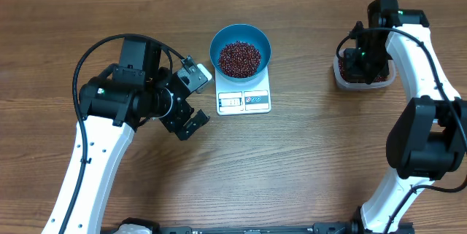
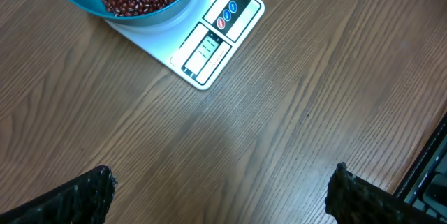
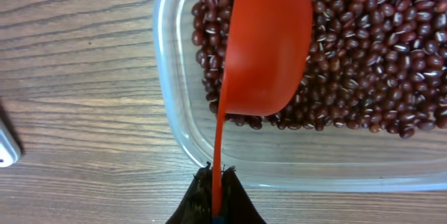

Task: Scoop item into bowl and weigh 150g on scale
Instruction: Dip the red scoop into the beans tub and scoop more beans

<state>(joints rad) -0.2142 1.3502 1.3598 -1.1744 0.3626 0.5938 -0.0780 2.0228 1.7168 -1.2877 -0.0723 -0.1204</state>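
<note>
A bright blue bowl (image 1: 241, 50) holding dark red-brown beans (image 1: 239, 57) stands on the white scale (image 1: 244, 100), also seen in the left wrist view as the bowl (image 2: 70, 1) on the scale (image 2: 209, 39). My left gripper (image 2: 223, 189) hangs open over bare wood left of the scale, nothing between its fingers. My right gripper (image 3: 217, 175) is shut on the thin handle of an orange-red scoop (image 3: 269, 42), turned on its side with its cup in the beans (image 3: 377, 56) inside a clear plastic tub (image 3: 181, 140).
The clear tub (image 1: 363, 73) sits at the right of the wooden table, under the right arm (image 1: 408, 59). The left arm (image 1: 124, 95) fills the left side. A white object's corner (image 3: 5, 151) shows at the left edge of the right wrist view.
</note>
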